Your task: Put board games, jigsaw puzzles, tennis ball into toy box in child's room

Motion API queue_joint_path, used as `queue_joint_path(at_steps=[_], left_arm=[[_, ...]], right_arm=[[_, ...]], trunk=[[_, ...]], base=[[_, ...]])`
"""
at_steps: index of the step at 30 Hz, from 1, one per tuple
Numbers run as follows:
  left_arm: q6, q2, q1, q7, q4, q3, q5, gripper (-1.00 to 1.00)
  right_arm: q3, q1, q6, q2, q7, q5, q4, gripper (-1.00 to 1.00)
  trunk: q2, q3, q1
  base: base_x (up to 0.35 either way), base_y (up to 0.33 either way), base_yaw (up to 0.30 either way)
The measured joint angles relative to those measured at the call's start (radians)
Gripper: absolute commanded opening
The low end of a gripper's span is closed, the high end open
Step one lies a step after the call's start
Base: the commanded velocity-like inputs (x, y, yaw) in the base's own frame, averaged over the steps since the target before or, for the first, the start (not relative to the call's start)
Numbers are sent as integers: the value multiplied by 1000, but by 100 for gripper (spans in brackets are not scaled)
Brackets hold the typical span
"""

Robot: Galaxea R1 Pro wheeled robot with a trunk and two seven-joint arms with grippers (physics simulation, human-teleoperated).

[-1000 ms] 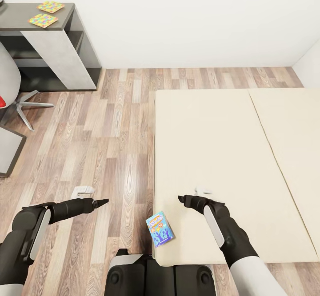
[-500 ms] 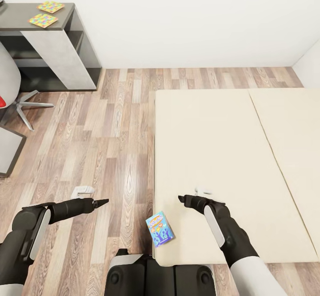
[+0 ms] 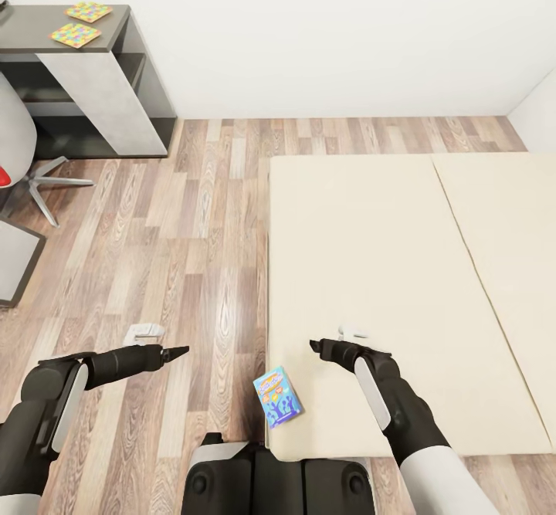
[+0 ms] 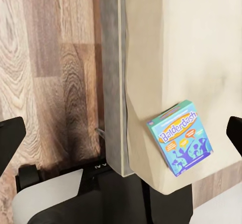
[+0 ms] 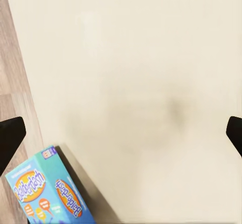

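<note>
A small blue board game (image 3: 278,398) lies on the near left corner of the cream bed (image 3: 401,268), partly over its edge. The left wrist view shows that game (image 4: 181,137) by the dark bed frame, and in the right wrist view it (image 5: 48,194) sits at the mattress edge. My left gripper (image 3: 179,351) hangs open over the wood floor, left of the game. My right gripper (image 3: 315,345) hangs open above the mattress, just beyond the game. Two jigsaw puzzles (image 3: 76,35) (image 3: 88,11) lie on the table's dark corner section (image 3: 116,32) at the far left.
A grey office chair (image 3: 15,144) with a star base (image 3: 46,183) stands by the table. A grey panel (image 3: 11,264) juts in at the left edge. Wood floor (image 3: 201,229) runs between table and bed. My own base (image 3: 278,480) is against the bed's near corner.
</note>
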Motion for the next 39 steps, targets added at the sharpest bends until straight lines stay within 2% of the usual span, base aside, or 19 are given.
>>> queue_joint_path(at_steps=[39], left_arm=[[0,0,0,-4,0,2,3,100]], right_arm=[[0,0,0,-1,0,0,1,100]], trunk=[[0,0,0]], base=[[-27,0,0]])
